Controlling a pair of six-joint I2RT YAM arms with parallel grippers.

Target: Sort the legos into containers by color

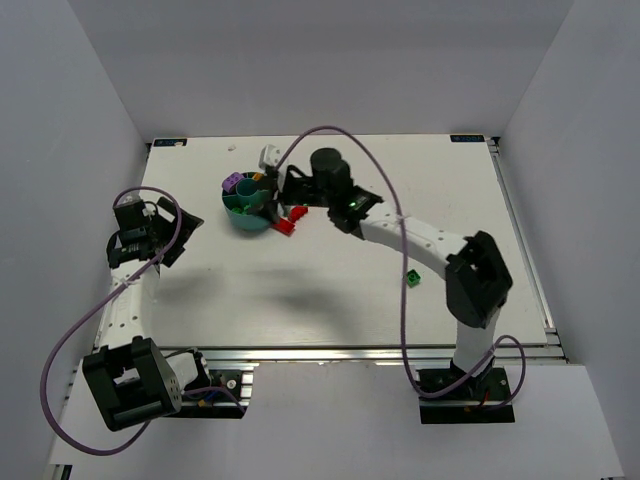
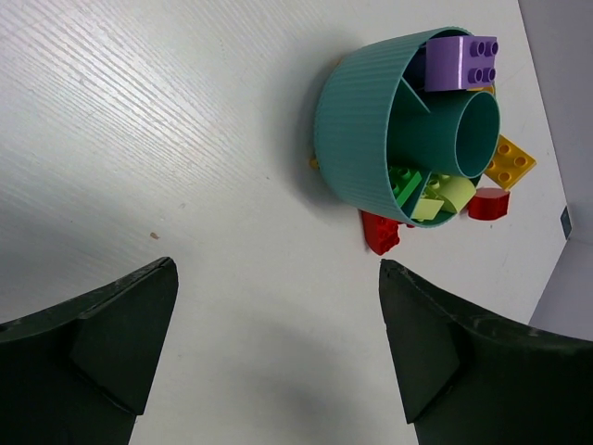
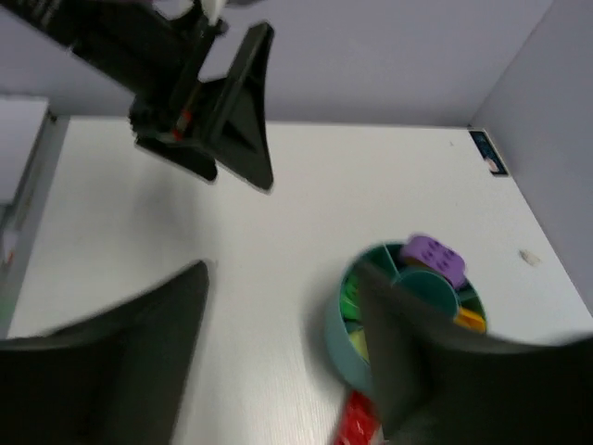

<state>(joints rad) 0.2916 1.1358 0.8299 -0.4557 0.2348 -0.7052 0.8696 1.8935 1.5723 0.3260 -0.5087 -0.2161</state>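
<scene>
The teal cup (image 1: 245, 221) stands at the table's back left. A purple brick (image 1: 235, 182) sticks up from its far side, and green bricks (image 2: 405, 183) and a pale green piece (image 2: 447, 194) lie in its compartments. Red bricks (image 1: 290, 221) lie on the table against the cup; in the left wrist view one (image 2: 380, 231) is by the wall (image 2: 357, 120) and one (image 2: 488, 202) is in front. An orange-yellow brick (image 2: 510, 160) is beside the cup. A green brick (image 1: 412, 277) lies alone at the right. My right gripper (image 3: 283, 273) is open and empty just right of the cup (image 3: 335, 336). My left gripper (image 2: 276, 269) is open and empty, well left of it.
A white object (image 1: 268, 156) sits behind the cup. The left arm's gripper (image 3: 218, 107) shows at the top of the blurred right wrist view. Grey walls enclose the table, with metal rails along its near edge (image 1: 380, 352) and right edge.
</scene>
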